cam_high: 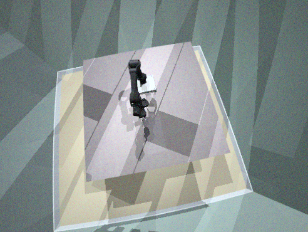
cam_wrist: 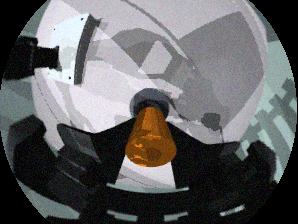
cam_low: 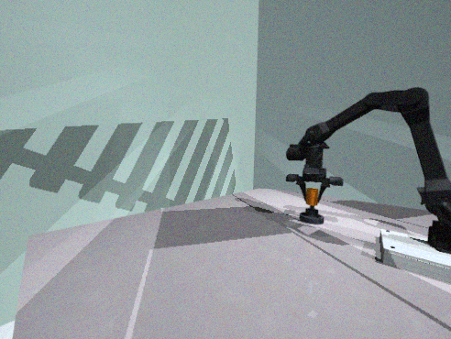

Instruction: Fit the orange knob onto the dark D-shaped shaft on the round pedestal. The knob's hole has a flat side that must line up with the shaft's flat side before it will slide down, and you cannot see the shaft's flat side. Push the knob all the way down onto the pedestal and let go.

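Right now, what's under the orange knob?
Under the orange knob is the round pedestal, with a dark piece rising from its middle. The knob covers its own underside, so its hole and flat side can't be seen.

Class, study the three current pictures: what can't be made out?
- Shaft's flat side: exterior view, too small and dark on the pedestal.
- Hole in the orange knob: wrist view, underside faces away.
- Far end of the white base plate: exterior view, cut by the right edge.
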